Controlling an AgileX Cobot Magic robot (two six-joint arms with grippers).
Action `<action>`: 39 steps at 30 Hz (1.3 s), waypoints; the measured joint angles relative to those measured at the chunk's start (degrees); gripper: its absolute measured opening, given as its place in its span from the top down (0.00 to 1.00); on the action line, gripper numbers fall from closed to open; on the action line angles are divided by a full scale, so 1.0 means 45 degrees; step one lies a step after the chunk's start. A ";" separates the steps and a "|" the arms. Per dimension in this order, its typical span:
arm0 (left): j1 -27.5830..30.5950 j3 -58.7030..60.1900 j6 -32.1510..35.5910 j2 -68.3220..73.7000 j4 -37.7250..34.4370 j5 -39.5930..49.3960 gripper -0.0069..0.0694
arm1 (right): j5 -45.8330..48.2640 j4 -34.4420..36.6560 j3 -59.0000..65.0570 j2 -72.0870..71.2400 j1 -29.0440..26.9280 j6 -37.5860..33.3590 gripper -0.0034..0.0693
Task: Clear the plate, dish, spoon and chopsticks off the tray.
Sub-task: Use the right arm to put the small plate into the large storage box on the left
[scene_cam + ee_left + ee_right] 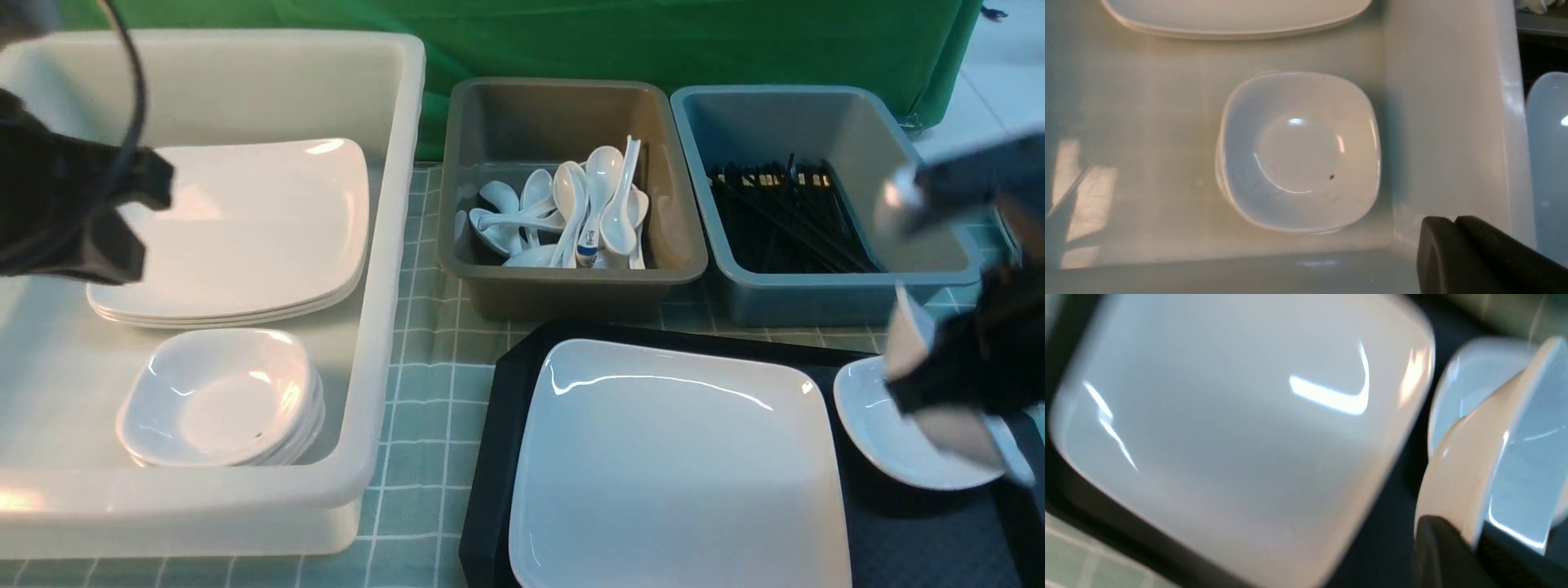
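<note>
The large white plate (678, 457) (1229, 416) lies on the black tray (498, 457) (1392, 543). A small white dish (873, 425) (1470, 375) sits on the tray to the plate's right. My right gripper (914, 388) (1474, 535) hangs over that dish, shut on another white dish (904, 335) (1466, 469), which is tilted and blurred. My left gripper (155, 180) (1455, 220) hovers shut and empty inside the big white bin. The chopsticks are in the blue bin.
The white bin (392, 245) on the left holds a stack of plates (245, 229) and a stack of small dishes (220, 396) (1298, 151). Behind the tray stand a grey bin (571, 282) of spoons and a blue bin (841, 298) of black sticks.
</note>
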 joint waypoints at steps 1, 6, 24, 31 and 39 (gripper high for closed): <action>0.0233 0.0000 0.0014 -0.0175 0.0001 0.0058 0.90 | -0.0180 0.0556 -0.0682 0.0278 0.0000 -0.0558 0.87; 0.1262 0.0000 0.0088 -0.1275 -0.0038 0.0245 0.90 | -0.0957 0.3337 -0.4247 0.2590 0.1016 -0.3653 0.87; 0.2753 0.0000 0.0088 -0.4081 -0.0351 0.0928 0.90 | -0.2543 0.4090 -1.3759 1.2640 0.5996 -0.6867 0.87; 0.2753 0.0012 0.0234 -0.4081 -0.0351 0.0928 0.90 | -0.2627 0.4012 -1.3820 1.3820 0.6380 -0.7329 0.80; 0.2753 0.0012 0.0276 -0.4081 -0.0351 0.0928 0.90 | -0.1637 0.3859 -1.3950 1.3610 0.6383 -0.5901 0.28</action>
